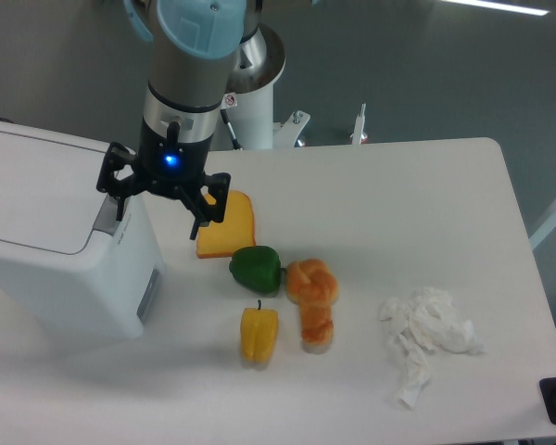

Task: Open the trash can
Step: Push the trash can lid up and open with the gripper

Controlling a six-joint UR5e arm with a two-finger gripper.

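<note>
The trash can [56,232] is a large white boxy bin at the left of the table, its flat lid [37,190] down. Its grey push tab [107,213] is on the right edge of the lid. My gripper [157,211] hangs from the arm just right of the bin, above the table, with its black fingers spread apart and nothing between them. Its left finger [118,190] is close above the push tab; I cannot tell whether it touches.
A yellow cheese wedge [230,227] lies just right of the gripper. A green pepper [257,269], a yellow pepper [259,334] and a croissant [312,292] lie in the middle. Crumpled white tissue [426,334] lies at the right. The arm's base [255,102] stands behind.
</note>
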